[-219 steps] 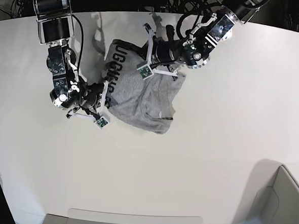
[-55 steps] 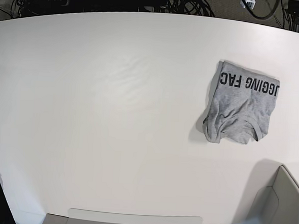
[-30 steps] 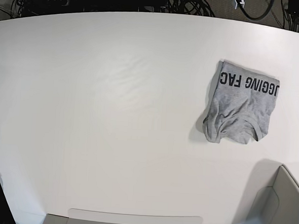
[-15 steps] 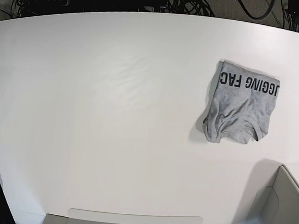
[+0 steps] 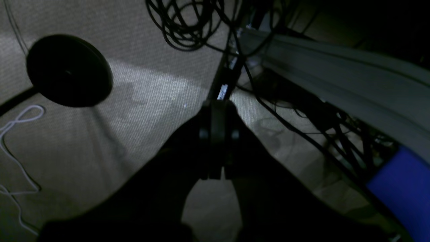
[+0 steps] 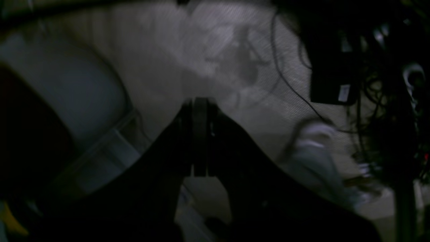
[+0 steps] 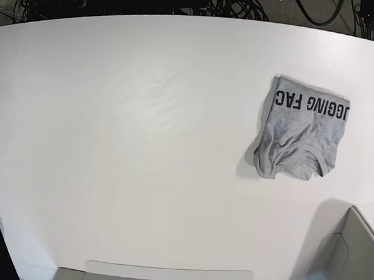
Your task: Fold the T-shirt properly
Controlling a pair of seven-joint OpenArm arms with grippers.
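In the base view, my arms no longer cover the white table [image 7: 155,144]; the grey T-shirt [image 7: 302,131] lies folded near its right edge. In the left wrist view, my left gripper [image 5: 217,106] is closed, empty, above grey floor [image 5: 144,117]. In the right wrist view, my right gripper [image 6: 200,102] is closed and empty too.

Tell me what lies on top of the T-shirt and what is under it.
Nothing rests on the T-shirt; its upper face shows black lettering. Its edges lie on the white table; whatever its middle covers is hidden.
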